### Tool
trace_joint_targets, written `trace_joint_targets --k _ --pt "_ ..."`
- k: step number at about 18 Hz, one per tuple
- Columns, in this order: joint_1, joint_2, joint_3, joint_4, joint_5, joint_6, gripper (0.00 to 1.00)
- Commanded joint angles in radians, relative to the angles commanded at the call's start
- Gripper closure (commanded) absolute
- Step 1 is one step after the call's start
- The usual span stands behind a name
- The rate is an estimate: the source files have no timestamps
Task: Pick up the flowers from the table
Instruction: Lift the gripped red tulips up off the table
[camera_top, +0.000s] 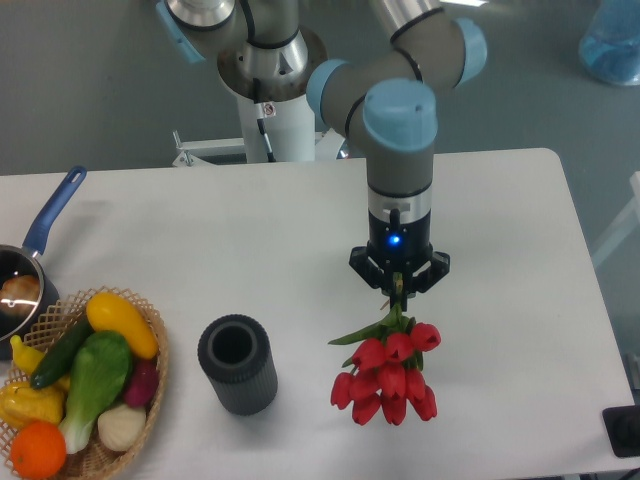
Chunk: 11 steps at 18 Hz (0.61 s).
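Observation:
The flowers (390, 374), a bunch of red tulips with green stems and leaves, hang heads-down over the front middle of the white table (500, 250). My gripper (399, 291) points down at a slight tilt and is shut on the stems at their top end. The blooms look lifted off the table surface. The fingertips are mostly hidden by the gripper body and the leaves.
A dark grey cylinder vase (237, 364) stands upright left of the flowers. A wicker basket (150, 330) of colourful vegetables sits at the front left, with a blue-handled pot (40, 240) behind it. The arm's base (270, 70) rises at the table's back edge.

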Motion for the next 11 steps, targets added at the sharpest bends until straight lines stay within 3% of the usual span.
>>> trace_joint_targets --k 11 --pt "0.02 0.014 0.049 0.0 -0.058 0.006 0.88"
